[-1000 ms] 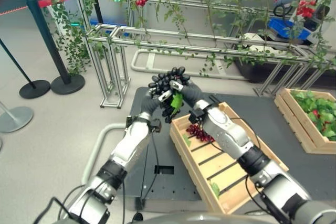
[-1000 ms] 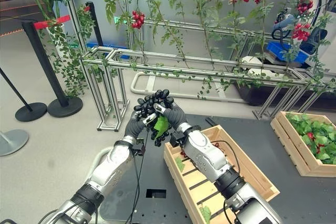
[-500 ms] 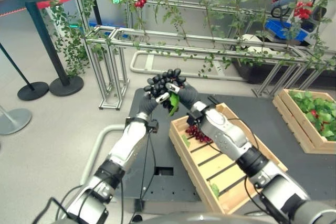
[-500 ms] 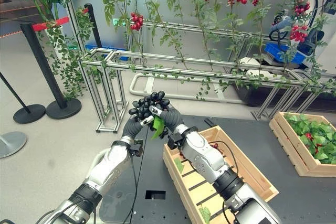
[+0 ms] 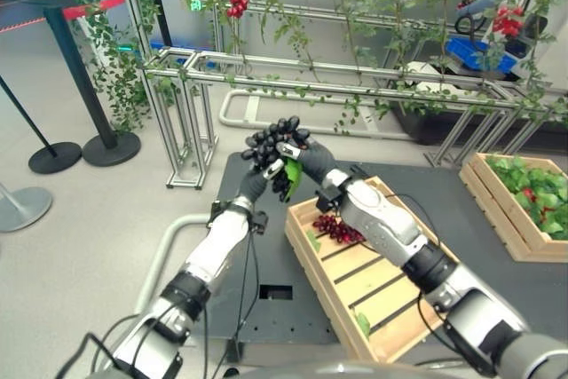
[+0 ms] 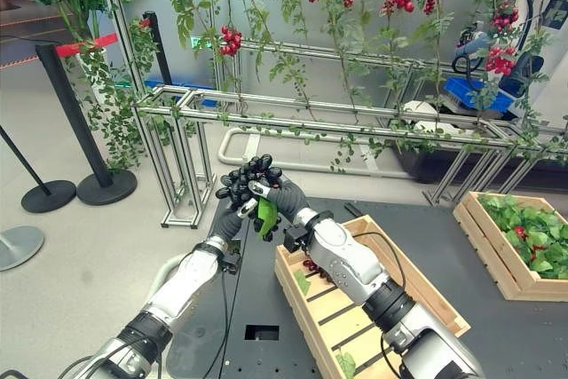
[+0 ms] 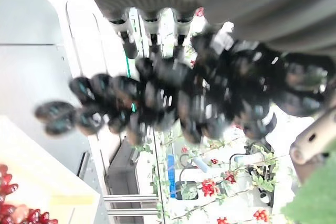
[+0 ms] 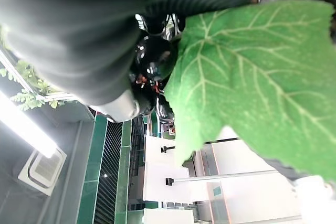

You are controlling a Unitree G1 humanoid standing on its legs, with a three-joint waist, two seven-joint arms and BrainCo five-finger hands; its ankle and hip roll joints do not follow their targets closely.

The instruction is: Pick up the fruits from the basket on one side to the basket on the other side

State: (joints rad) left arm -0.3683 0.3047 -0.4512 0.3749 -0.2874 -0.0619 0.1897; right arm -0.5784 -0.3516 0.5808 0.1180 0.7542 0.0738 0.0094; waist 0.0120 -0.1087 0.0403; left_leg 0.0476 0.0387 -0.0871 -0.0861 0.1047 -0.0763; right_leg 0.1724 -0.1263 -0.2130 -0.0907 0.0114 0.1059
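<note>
Movement: since 1.0 s ago, both hands and the dark grape bunch (image 5: 277, 139) are seen slightly further toward 9 o'clock; part of the shift is judged to be camera motion.
Left hand (image 5: 256, 179): placed beneath the bunch at 7 o'clock of it, fingers spread open at the grapes.
Right hand (image 5: 312, 160): set against the bunch at 4 o'clock of it, fingers closed on the stem end with its green leaf (image 5: 294, 177).
Task item: bunch held in the air between both hands, beyond the 11 o'clock corner of the wooden crate (image 5: 401, 308).
Crate contents: red grape cluster (image 5: 337, 229) lying at the far end.
Second crate (image 5: 490, 198): at 3 o'clock, well apart, holding leaves and red fruit.
Risk 1: a drop onto the dark mat (image 5: 232, 246) is judged possible if one hand is released before the other grip is secure.
Risk 2: grapes may be crushed or torn off if both hands pull apart.
</note>
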